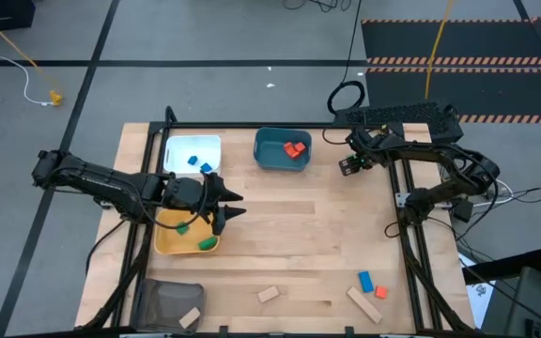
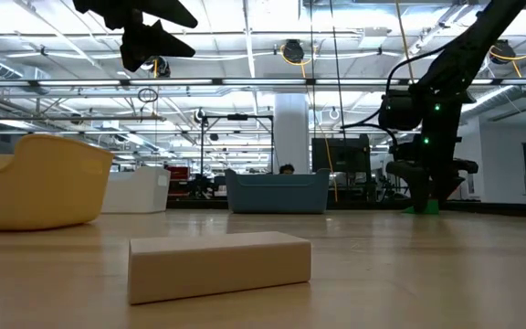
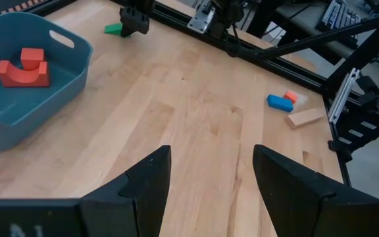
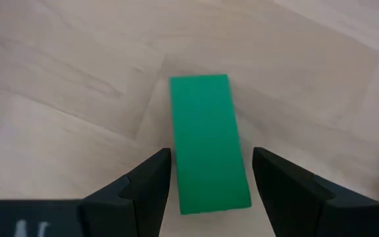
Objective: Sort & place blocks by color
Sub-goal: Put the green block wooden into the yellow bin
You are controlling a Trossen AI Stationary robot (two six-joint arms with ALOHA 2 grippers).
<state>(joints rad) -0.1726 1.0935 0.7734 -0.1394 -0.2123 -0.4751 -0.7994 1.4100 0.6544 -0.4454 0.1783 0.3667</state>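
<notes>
A green block (image 4: 208, 141) lies flat on the table near its far right corner. My right gripper (image 4: 210, 172) points down over it, open, with one finger on each side of the block's near end; I see no clear touch. The high view shows this gripper (image 1: 348, 166) right of the teal tray. My left gripper (image 1: 238, 205) hangs open in the air by the yellow tray's (image 1: 162, 239) right edge and holds nothing. Loose on the near right of the table lie a blue block (image 1: 365, 281), an orange block (image 1: 380, 293) and a long tan block (image 1: 364, 305). A short tan block (image 1: 268, 294) lies near the middle of the near edge.
The teal tray (image 1: 269, 158) holds red blocks (image 1: 294, 149). The white tray (image 1: 184, 148) holds blue blocks (image 1: 198, 161), and the yellow tray holds green blocks (image 1: 207, 243). A dark mesh bin (image 1: 162, 302) with a tan piece (image 1: 189, 317) stands at the near left corner. Bare wood lies mid-table.
</notes>
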